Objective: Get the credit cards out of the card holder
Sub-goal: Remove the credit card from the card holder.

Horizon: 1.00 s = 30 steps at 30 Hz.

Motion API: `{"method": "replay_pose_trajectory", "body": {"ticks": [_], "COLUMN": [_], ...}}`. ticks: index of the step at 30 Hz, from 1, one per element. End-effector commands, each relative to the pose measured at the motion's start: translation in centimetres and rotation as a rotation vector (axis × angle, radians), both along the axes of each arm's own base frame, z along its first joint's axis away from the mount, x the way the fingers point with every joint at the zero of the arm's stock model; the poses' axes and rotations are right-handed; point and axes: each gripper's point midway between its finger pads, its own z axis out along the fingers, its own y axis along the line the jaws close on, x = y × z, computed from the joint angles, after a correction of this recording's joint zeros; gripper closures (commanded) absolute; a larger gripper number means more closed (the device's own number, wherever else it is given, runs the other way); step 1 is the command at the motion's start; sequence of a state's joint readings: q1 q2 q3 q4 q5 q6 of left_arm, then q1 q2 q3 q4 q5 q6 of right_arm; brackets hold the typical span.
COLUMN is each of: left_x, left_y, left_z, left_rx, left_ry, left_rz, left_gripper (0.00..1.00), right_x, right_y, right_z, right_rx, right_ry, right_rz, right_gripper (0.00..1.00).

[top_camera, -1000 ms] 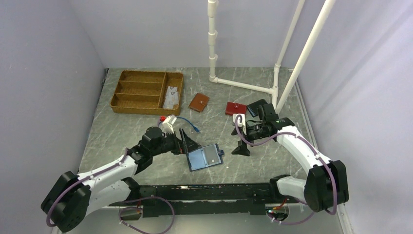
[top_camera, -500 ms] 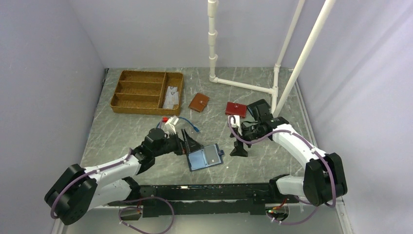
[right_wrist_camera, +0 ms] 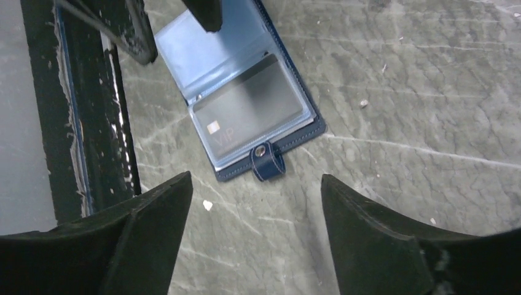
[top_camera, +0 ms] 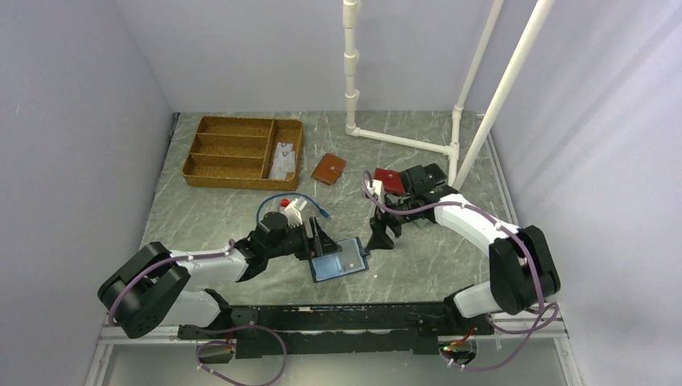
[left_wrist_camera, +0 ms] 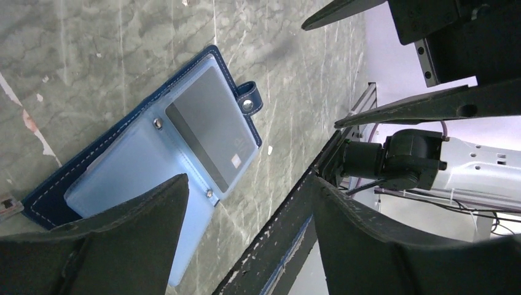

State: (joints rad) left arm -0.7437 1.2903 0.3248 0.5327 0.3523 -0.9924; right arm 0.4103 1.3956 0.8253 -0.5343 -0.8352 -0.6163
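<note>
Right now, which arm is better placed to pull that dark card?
Probably the right gripper: open, it frames the snap-tab side of the card holder, where the dark card sits. The left gripper is at the other page.

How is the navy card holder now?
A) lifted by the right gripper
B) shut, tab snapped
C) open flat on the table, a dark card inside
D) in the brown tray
C: the card holder lies spread open on the table, a dark card in its sleeve.

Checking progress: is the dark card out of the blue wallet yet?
No, the dark card sits tucked inside the open blue wallet, which lies flat on the table.
</note>
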Motion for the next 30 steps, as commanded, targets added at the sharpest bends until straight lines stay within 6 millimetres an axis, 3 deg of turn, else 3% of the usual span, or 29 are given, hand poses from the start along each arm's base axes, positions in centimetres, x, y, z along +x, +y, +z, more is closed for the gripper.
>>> {"method": "replay_pose_trajectory", "body": {"ticks": [1, 8, 12, 18, 30], "left_x": [1.3, 1.4, 1.3, 1.0, 0.9], "left_y": [-1.2, -1.3, -1.2, -1.2, -2.0], "left_z": [1.9, 0.4, -0.8, -1.9, -3.9], "left_rx": [-0.049, 0.003, 0.043, 0.064, 0.098], "left_ry": [-0.043, -0.005, 0.029, 0.057, 0.103], "left_rz": [0.022, 0.030, 0.034, 0.047, 0.031], "left_gripper": [0.26, 0.38, 0.45, 0.54, 0.60], "right_x": [1.5, 2.4, 2.6, 2.1, 2.1], "right_y": [2.2, 3.2, 3.5, 4.2, 4.4], "right_z": [0.9, -0.9, -2.0, -2.6, -3.8], "right_rx": [0.023, -0.019, -0.054, -0.053, -0.082], "right_ry": [0.041, 0.111, 0.141, 0.201, 0.258], "right_rz": [-0.035, -0.099, -0.122, -0.109, -0.115], "right_gripper": [0.27, 0.64, 0.76, 0.84, 0.84]}}
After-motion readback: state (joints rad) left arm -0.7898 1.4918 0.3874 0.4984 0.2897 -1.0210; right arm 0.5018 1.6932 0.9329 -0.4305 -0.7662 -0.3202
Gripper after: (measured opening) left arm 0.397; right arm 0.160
